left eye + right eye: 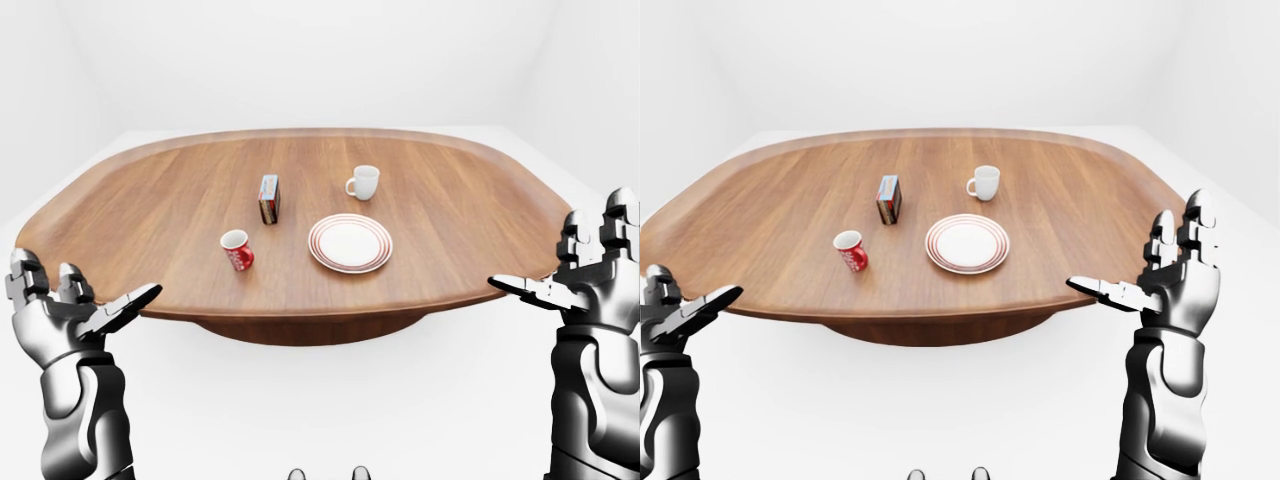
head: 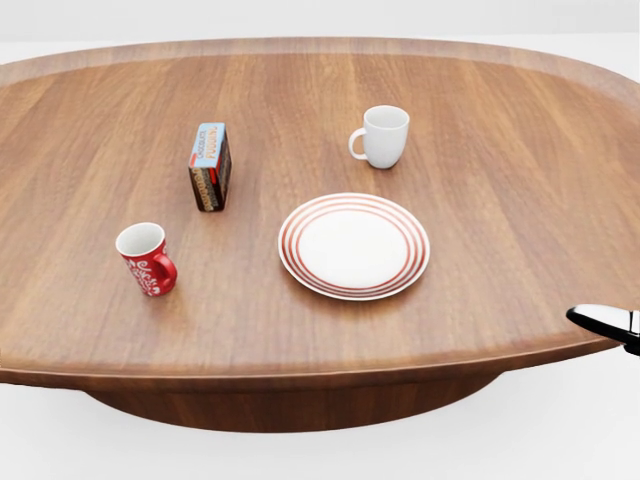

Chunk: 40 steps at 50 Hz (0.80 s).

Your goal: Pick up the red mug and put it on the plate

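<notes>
The red mug (image 2: 147, 259) with a white pattern stands upright on the wooden table (image 2: 500, 120), at the left of the head view, handle toward the lower right. The white plate with red rings (image 2: 354, 245) lies to its right, apart from it. My left hand (image 1: 75, 305) is open and empty, held off the table's near edge at lower left. My right hand (image 1: 1160, 275) is open and empty, off the table's edge at the right; only a fingertip (image 2: 605, 322) shows in the head view.
A white mug (image 2: 383, 136) stands above the plate in the head view. A small upright box (image 2: 210, 166) stands above the red mug. The oval table has a raised rim and a central base. White floor and walls surround it.
</notes>
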Motion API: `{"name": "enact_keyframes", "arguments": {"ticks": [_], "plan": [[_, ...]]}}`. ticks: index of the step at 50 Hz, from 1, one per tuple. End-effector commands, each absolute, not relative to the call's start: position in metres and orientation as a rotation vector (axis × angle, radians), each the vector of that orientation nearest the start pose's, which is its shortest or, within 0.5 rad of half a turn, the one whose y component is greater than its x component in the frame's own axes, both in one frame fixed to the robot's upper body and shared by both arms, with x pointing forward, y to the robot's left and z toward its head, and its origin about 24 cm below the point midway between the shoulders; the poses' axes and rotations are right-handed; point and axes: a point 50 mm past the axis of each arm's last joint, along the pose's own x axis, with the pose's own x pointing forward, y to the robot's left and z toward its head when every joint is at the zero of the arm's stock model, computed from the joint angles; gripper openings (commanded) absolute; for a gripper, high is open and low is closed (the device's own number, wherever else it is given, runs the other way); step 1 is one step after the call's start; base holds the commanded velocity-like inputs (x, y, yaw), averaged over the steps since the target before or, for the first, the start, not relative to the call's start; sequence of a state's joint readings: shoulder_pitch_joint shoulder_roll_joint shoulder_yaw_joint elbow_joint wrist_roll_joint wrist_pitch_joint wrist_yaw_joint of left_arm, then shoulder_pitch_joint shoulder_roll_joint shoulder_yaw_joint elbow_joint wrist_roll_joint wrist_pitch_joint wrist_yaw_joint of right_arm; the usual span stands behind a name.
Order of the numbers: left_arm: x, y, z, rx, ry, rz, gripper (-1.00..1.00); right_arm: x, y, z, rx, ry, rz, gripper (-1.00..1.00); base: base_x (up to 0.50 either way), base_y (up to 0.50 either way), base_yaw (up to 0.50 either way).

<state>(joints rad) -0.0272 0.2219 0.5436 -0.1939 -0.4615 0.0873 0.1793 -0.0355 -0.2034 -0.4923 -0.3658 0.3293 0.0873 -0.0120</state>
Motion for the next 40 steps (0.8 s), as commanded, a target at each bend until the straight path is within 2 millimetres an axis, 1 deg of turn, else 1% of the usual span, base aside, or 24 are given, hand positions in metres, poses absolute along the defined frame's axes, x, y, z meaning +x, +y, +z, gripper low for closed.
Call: {"name": "enact_keyframes", "arguments": {"ticks": [1, 25, 40], "plan": [[0.2178, 0.3107, 0.117, -0.239, -0.29, 0.607, 1.0, 0.2213, -0.2791, 0.1517, 0.055, -0.419, -0.367, 1.0, 0.32, 0.0, 0.0], [0.2166, 0.3111, 0.1191, -0.241, -0.3, 0.608, 1.0, 0.2212, -0.279, 0.1506, 0.055, -0.415, -0.368, 1.0, 0.32, 0.0, 0.0], [0.2194, 0.3114, 0.1146, -0.242, -0.279, 0.605, 1.0, 0.2214, -0.2784, 0.1502, 0.053, -0.413, -0.366, 1.0, 0.33, 0.0, 0.0]]}}
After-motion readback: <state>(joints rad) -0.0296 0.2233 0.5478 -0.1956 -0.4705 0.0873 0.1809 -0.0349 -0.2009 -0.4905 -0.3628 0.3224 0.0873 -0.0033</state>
